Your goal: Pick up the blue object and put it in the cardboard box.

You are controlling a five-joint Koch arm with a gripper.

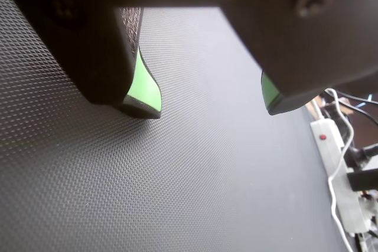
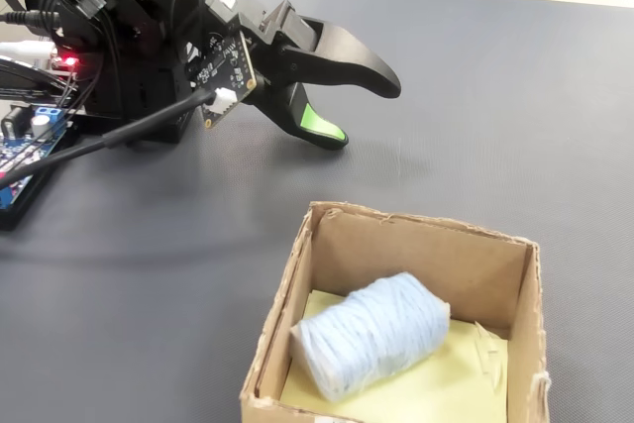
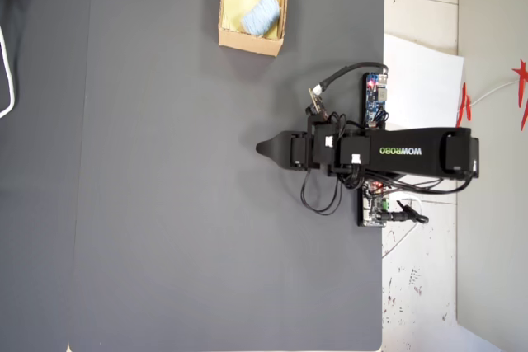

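Note:
The blue object (image 2: 371,344) is a pale blue textured lump lying inside the cardboard box (image 2: 426,227), on its yellowish floor. From overhead, the blue object (image 3: 262,14) and the box (image 3: 247,42) sit at the mat's top edge. My gripper (image 2: 363,113) is well away from the box, low over the dark mat, with its jaws apart. In the wrist view the gripper (image 1: 210,105) shows two green-padded fingers (image 1: 144,90) with only bare mat between them. In the overhead view the gripper (image 3: 266,148) points left, below and right of the box.
A white power strip (image 1: 328,140) with cables lies off the mat's right edge in the wrist view. Blue circuit boards (image 3: 375,96) and wiring crowd the arm's base (image 2: 109,37). White paper (image 3: 421,72) lies beside the mat (image 3: 165,204).

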